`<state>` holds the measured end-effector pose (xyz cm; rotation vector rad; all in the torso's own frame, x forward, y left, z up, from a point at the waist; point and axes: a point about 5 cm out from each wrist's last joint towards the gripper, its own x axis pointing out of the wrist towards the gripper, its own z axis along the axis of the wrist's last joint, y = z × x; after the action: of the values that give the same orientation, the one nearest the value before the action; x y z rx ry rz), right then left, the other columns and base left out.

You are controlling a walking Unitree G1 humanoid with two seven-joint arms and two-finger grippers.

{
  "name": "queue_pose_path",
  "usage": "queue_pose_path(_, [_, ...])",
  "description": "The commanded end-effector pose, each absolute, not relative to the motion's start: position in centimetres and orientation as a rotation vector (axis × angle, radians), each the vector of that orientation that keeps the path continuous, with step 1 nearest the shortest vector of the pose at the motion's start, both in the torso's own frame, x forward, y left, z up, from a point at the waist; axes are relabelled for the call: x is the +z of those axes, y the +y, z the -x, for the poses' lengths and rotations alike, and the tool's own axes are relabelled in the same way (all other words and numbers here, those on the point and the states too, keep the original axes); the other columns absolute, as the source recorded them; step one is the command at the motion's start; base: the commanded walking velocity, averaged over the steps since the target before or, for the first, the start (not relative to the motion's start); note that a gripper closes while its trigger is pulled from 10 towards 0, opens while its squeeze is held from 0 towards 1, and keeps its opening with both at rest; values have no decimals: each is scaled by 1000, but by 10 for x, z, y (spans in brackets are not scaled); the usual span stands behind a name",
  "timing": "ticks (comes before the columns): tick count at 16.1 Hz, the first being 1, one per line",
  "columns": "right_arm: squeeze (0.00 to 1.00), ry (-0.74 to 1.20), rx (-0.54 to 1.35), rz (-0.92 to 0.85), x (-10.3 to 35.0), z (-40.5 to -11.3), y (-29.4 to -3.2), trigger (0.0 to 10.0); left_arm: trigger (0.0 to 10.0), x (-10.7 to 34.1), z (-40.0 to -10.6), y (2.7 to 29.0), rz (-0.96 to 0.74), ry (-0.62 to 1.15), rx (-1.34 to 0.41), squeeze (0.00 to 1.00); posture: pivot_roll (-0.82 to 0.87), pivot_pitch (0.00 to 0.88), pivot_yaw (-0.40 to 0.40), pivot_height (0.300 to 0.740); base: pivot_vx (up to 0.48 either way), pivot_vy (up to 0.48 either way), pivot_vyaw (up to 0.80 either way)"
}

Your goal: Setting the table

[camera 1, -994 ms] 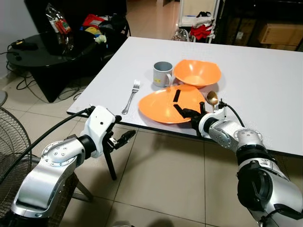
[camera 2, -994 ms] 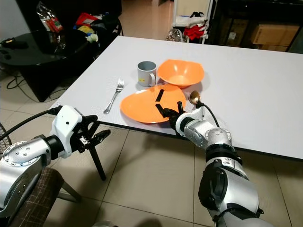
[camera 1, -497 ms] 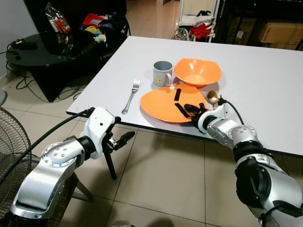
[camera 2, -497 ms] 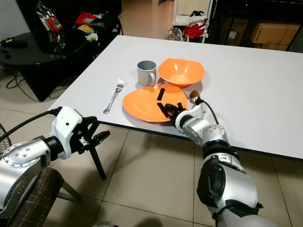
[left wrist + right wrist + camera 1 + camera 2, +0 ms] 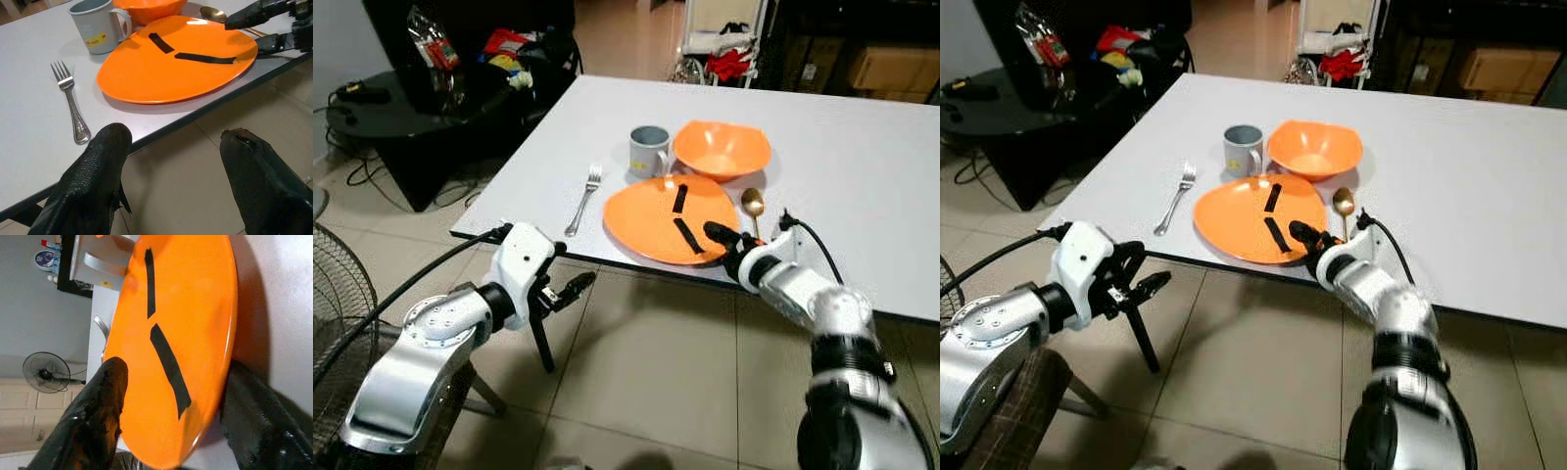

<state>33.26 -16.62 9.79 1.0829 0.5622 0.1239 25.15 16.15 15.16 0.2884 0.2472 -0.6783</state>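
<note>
Right hand [image 5: 729, 243] sits at the orange plate's [image 5: 651, 217] near edge, fingers spread astride the rim, not clamped. Left hand [image 5: 570, 288] hangs just off the counter's near edge, higher than its top, fingers apart. Risk: a careless nudge could slide the plate off the counter's near edge.

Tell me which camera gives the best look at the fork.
The left wrist view: the fork lies large and sharp on the white table, tines and patterned handle plain. Both eye views show it small, left of the orange plate. The right wrist view catches a sliver beyond the plate's rim.
</note>
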Motion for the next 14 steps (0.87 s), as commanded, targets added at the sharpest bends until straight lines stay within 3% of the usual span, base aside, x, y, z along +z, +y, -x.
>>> queue_pose_path(1, [1000, 534, 143, -1069, 109, -331, -166, 10000, 10000, 153, -254, 161, -302, 241, -675, 0, 123, 0, 72, 740, 0, 0, 0])
queue_pose_path(8, [1000, 546, 112, -1011, 110, -305, -170, 10000, 10000, 152, -256, 160, -312, 241, -677, 0, 114, 0, 87, 740, 0, 0, 0])
queue_pose_path(14, [1000, 516, 115, -993, 118, -336, -161, 10000, 10000, 152, -259, 159, -320, 235, -676, 0, 116, 0, 91, 740, 0, 0, 0])
